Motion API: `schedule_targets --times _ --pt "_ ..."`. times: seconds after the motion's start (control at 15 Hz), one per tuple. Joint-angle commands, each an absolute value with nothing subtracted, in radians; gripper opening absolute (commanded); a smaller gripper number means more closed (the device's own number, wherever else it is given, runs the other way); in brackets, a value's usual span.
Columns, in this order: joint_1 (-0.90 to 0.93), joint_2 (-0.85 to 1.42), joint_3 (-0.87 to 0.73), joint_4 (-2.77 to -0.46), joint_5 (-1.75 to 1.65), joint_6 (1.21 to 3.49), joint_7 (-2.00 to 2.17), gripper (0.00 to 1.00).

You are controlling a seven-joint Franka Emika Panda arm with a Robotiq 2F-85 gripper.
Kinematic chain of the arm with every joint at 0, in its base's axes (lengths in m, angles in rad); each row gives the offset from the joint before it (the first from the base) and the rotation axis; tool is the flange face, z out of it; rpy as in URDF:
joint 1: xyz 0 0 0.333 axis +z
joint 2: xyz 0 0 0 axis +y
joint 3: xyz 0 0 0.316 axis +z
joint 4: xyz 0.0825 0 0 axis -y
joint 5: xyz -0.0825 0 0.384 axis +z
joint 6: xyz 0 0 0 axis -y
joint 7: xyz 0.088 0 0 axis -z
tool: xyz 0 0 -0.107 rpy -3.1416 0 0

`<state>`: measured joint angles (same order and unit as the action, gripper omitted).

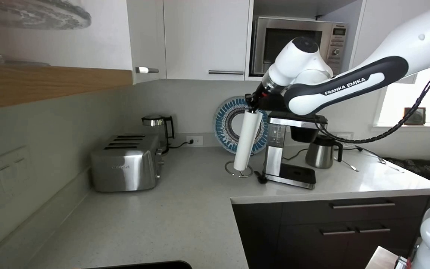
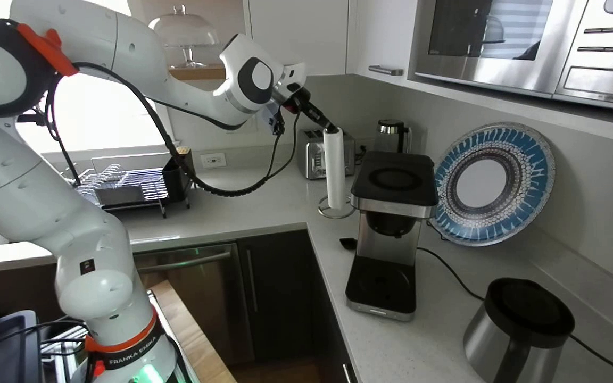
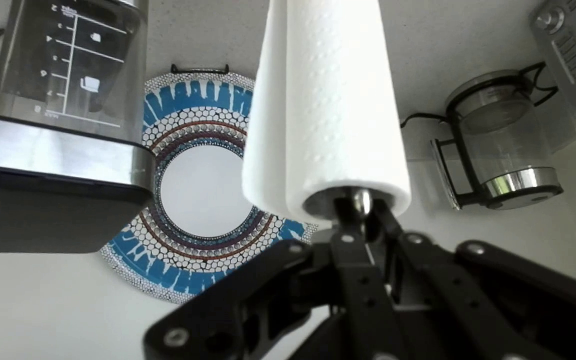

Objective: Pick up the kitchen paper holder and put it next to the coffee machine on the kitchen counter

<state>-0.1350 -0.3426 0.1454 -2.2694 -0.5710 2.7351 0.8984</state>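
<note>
Your end effector [image 3: 364, 212] is pinching the metal rod [image 3: 362, 198] of the kitchen paper holder [image 3: 340, 110] at its top end, per wrist cam. You've got the holder betw. the toaster [image 1: 125, 170] and the coffee machine [image 2: 389, 244], much nearer the latter: just beside it, w/ a gap showing. In an exterior view the roll [image 1: 248, 142] is tilted, top twd. the machine. Ring base [image 2: 336, 217] is at the worktop [image 1: 144, 224] or a bit above; can't tell which. Patterned plate [image 1: 223, 123] is up behind your holder, same view. Steel pot [image 1: 320, 155] w/ blk handle stands on the worktop, opp. side of the machine from the holder. Glass kettle [image 1: 156, 129] is by the toaster, at the back.
</note>
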Motion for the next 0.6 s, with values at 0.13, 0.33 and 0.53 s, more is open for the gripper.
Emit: schedule_targets --times 0.13,0.33,0.53 --pt "-0.150 -0.266 0.155 -2.206 -0.593 2.749 0.911 0.03" --pt "-0.163 -0.226 0.171 -2.166 -0.630 2.727 0.936 0.03" --pt "-0.162 -0.176 0.187 -2.118 -0.662 2.707 0.947 0.03"
